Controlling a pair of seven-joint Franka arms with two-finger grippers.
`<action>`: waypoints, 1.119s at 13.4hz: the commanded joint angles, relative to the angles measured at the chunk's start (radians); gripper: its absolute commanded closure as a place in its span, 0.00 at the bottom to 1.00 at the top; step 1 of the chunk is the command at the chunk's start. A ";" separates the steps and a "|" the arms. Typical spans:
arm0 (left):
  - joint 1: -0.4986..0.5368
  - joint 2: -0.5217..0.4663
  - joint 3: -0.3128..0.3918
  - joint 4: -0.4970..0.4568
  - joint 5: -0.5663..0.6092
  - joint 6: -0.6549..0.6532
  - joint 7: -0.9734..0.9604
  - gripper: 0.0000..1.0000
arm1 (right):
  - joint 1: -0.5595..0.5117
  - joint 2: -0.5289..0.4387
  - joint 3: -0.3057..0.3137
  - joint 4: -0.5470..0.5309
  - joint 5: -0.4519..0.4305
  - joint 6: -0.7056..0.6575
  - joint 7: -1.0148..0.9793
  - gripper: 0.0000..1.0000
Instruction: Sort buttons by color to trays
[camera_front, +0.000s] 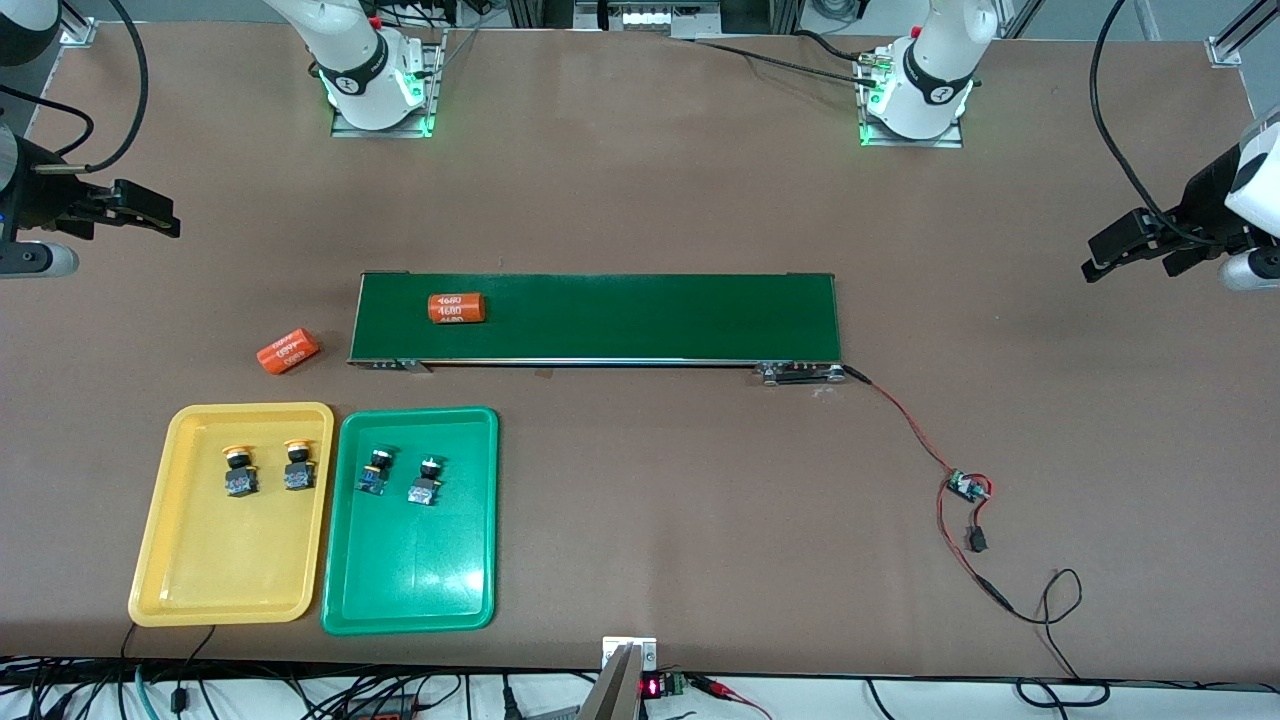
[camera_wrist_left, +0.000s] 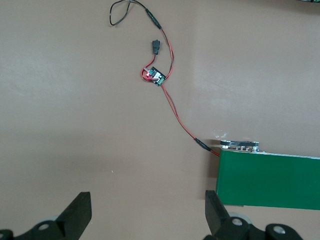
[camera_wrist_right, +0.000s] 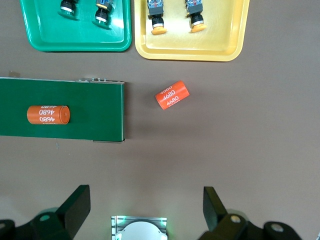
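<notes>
Lying nearer the camera than conveyor belt (camera_front: 600, 318): yellow tray (camera_front: 170, 560) keeping two yellow buttons (camera_front: 240, 470), green tray (camera_front: 400, 590) keeping two green buttons (camera_front: 372, 471); waiting past belt ends, left gripper (camera_front: 1105, 258) and right gripper (camera_front: 150, 215), both gaping wide

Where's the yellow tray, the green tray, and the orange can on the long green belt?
yellow tray (camera_front: 205, 585), front view, on its bare floor nearer the camera.
green tray (camera_front: 410, 585), front view, on its bare floor nearer the camera.
orange can (camera_front: 457, 308), front view, on the middle of its side.
</notes>
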 joint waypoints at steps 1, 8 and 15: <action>0.007 -0.011 -0.002 -0.004 0.006 -0.005 0.018 0.00 | -0.008 0.003 0.005 0.010 0.004 -0.001 0.006 0.00; 0.019 -0.012 -0.001 -0.008 0.006 -0.016 0.018 0.00 | -0.008 0.005 0.002 0.010 0.004 -0.001 0.006 0.00; 0.042 -0.014 -0.012 -0.005 0.006 -0.033 0.019 0.00 | -0.008 0.005 0.002 0.011 0.004 0.001 0.006 0.00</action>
